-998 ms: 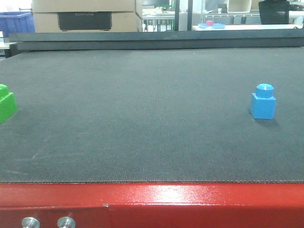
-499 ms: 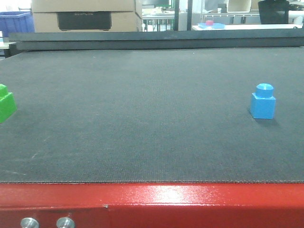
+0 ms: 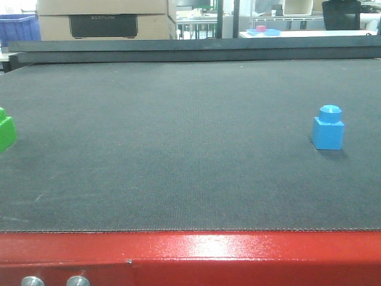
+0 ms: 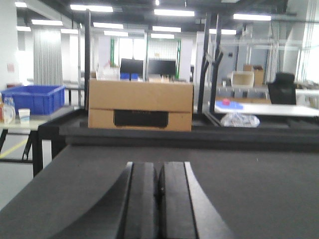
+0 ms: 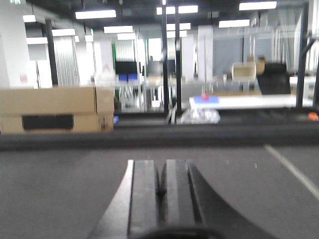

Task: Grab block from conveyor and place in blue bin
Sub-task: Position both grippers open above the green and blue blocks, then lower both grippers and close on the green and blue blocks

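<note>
**Operator:** Report the state of both grippers.

**Technician:** The left gripper [image 4: 158,172] has its fingers pressed flat together with nothing between them; the right gripper [image 5: 160,172] reads the same. Both sit low and level over the conveyor [image 3: 190,167], pointing across the belt; I judge this a standby posture, since neither wrist view shows a block.

**Operator:** Locate the workpiece.

**Technician:** A blue block [image 3: 328,127] stands upright, stud uppermost, on the right part of the belt, well apart from the red frame [image 3: 238,253]. A green block [image 3: 5,130] sits at the left edge of the front view, partly cut off. No contact has been made, so the task is at its start.

**Operator:** And the destination?

**Technician:** The blue bin [image 4: 32,98] rests on a table beyond the belt's far left corner, near the cardboard box [image 4: 140,105].

**Operator:** Requirements for the next move?

**Technician:** Probably the right arm for the blue block, being on that side; the fingers must spread before descent, and the flat side faces offer a surer hold than the round stud. If the belt runs, the aim point will drift.
</note>
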Tool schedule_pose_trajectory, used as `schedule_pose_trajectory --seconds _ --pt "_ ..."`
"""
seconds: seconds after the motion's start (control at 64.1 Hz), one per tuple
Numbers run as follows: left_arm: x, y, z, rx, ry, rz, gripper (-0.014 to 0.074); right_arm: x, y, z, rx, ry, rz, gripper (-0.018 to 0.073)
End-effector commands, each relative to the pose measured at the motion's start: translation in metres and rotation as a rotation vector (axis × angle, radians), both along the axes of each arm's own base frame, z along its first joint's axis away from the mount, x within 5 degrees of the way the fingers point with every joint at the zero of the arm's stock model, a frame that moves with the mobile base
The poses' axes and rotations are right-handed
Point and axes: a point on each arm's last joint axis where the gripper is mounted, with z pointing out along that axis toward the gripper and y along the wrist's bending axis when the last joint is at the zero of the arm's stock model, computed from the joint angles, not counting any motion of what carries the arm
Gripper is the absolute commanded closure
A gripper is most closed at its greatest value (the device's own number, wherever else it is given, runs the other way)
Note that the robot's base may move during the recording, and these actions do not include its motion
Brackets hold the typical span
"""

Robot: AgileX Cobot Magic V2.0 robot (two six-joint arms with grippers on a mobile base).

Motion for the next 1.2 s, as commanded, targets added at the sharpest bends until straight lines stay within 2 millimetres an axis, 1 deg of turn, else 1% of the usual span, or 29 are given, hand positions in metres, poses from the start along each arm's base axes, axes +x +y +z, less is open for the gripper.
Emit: schedule_pose_trajectory --seconds 0.0,0.078,0.094,0.109,0.14,0.156,0.203,0.265,0.296,0.359,0.405,0.514,0.608,0.67,0.78,0.857,0.904,0.998,1.013,1.107,1.154,1.185 --pt "0.007 0.000 0.016 -0.006 0.119 -0.001 0.0576 0.014 0.002 0.011 -0.024 0.117 0.005 0.0568" --pt "0.018 0.000 0.026 -0.006 0.205 -0.004 0.0461 0.024 0.003 0.015 -0.029 0.174 0.009 0.0393" --pt "0.020 0.000 0.027 -0.006 0.220 -0.004 0.0423 0.026 0.003 0.015 -0.030 0.183 0.009 0.0358" --pt "0.022 0.000 0.028 -0.006 0.236 -0.004 0.0396 0.029 0.003 0.015 -0.031 0.197 0.010 0.0304" --pt "0.027 0.000 0.030 -0.006 0.271 -0.004 0.0343 0.033 0.003 0.014 -0.032 0.214 0.010 0.0232" --pt "0.030 0.000 0.031 -0.007 0.287 -0.005 0.0289 0.035 0.003 0.014 -0.032 0.220 0.010 0.0181" --pt "0.035 -0.001 0.033 -0.010 0.309 -0.012 0.0209 0.039 0.003 0.012 -0.036 0.244 0.010 0.0074" --pt "0.039 -0.001 0.034 -0.008 0.319 -0.024 0.0108 0.042 0.003 0.011 -0.042 0.260 0.007 -0.0012" --pt "0.041 -0.002 0.033 -0.002 0.326 -0.031 0.0056 0.043 0.003 0.011 -0.043 0.262 0.007 -0.0012" --pt "0.046 -0.001 0.033 0.029 0.339 -0.025 -0.0002 0.044 0.004 0.013 -0.043 0.254 0.016 0.0000" --pt "0.051 -0.001 0.032 0.043 0.357 -0.029 -0.0006 0.045 0.005 0.016 -0.047 0.253 0.029 0.0010" --pt "0.064 -0.004 0.035 0.045 0.421 -0.048 -0.0001 0.055 0.011 0.028 -0.103 0.300 0.083 0.0033" --pt "0.078 -0.007 0.040 0.052 0.486 -0.071 -0.0001 0.078 0.020 0.038 -0.136 0.396 0.145 0.0043" --pt "0.086 -0.009 0.043 0.060 0.510 -0.088 -0.0001 0.097 0.028 0.045 -0.153 0.464 0.180 0.0043" --pt "0.100 -0.015 0.046 0.071 0.539 -0.122 -0.0001 0.135 0.042 0.043 -0.183 0.602 0.220 0.0040" --pt "0.108 -0.018 0.045 0.077 0.561 -0.137 -0.0001 0.164 0.050 0.037 -0.199 0.692 0.231 0.0039" --pt "0.112 -0.020 0.043 0.079 0.574 -0.145 -0.0001 0.184 0.055 0.028 -0.207 0.749 0.232 0.0038" --pt "0.115 -0.021 0.041 0.079 0.594 -0.146 -0.0001 0.211 0.062 0.014 -0.198 0.829 0.228 0.0039" --pt "0.115 -0.021 0.041 0.079 0.596 -0.146 -0.0001 0.217 0.064 0.009 -0.183 0.854 0.222 0.0039" --pt "0.116 -0.021 0.040 0.079 0.600 -0.146 -0.0001 0.242 0.070 -0.011 -0.132 0.953 0.199 0.0041" --pt "0.116 -0.021 0.040 0.079 0.600 -0.146 -0.0001 0.256 0.074 -0.027 -0.123 1.016 0.190 0.0043" --pt "0.116 -0.021 0.040 0.079 0.600 -0.146 -0.0001 0.263 0.075 -0.034 -0.120 1.042 0.186 0.0043"
